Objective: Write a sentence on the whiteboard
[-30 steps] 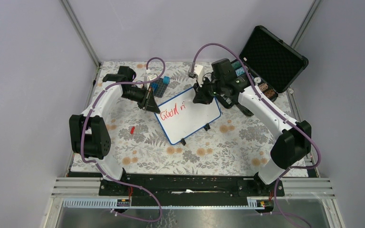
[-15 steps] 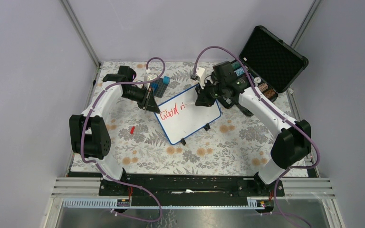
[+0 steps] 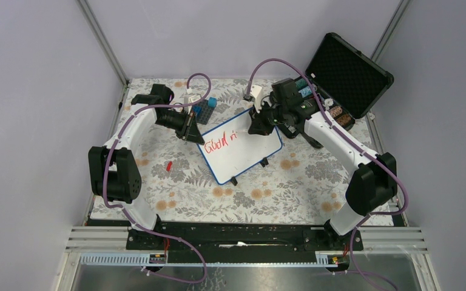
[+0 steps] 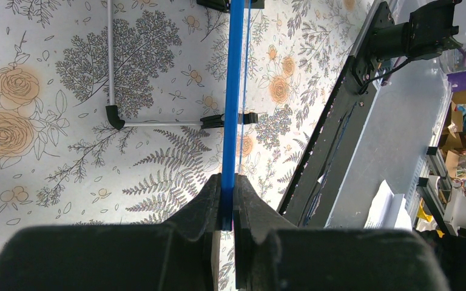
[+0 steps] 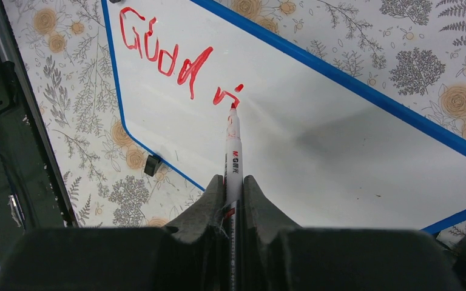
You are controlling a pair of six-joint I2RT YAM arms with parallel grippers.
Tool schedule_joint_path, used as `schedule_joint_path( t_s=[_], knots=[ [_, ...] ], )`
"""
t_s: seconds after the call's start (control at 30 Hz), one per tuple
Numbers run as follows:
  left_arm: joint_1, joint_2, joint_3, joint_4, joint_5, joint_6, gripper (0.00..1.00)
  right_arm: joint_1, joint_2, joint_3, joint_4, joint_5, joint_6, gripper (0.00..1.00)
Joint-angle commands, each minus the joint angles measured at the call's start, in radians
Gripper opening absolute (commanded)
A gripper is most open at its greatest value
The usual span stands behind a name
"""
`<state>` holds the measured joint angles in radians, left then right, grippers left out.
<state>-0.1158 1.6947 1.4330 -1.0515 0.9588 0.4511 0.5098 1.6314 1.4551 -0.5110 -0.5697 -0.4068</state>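
The whiteboard [image 3: 243,151], white with a blue rim, lies tilted on the flowered table. My left gripper [image 3: 193,134] is shut on its left rim, which the left wrist view shows edge-on as a blue strip [image 4: 233,109] pinched between the jaws [image 4: 227,185]. The right gripper [image 5: 233,182] is shut on a white marker [image 5: 233,151], and its red tip touches the board just under the last red stroke. The sentence [image 5: 170,57] reads roughly "Good vi" in red. From above, the right gripper [image 3: 257,126] hovers over the board's upper middle, beside the sentence [image 3: 218,143].
An open black case [image 3: 347,68] holding small coloured items sits at the back right. A blue brick [image 3: 211,103] on a dark baseplate [image 3: 201,113] stands behind the board. A small red cap [image 3: 168,165] lies left of the board. The board's black feet [image 3: 263,162] stick out at its near edge.
The right gripper with the marker has shifted slightly right along the board, and the last red letters have gained a stroke. The left gripper has kept its hold without moving.
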Motion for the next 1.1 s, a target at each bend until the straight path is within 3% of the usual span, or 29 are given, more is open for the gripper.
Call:
schedule_joint_path(
  t_s=[0.0, 0.57, 1.07],
  knots=[
    [-0.015, -0.015, -0.002, 0.032, -0.044, 0.0, 0.0, -0.004, 0.007, 0.044, 0.029, -0.004, 0.005, 0.0],
    [-0.015, -0.011, -0.009, 0.032, -0.046, 0.007, 0.0, -0.004, 0.062, 0.078, 0.062, 0.065, 0.017, 0.0],
    [-0.015, -0.007, -0.01, 0.032, -0.049, 0.012, 0.0, -0.004, 0.021, -0.028, 0.063, 0.074, -0.007, 0.0]
  ],
)
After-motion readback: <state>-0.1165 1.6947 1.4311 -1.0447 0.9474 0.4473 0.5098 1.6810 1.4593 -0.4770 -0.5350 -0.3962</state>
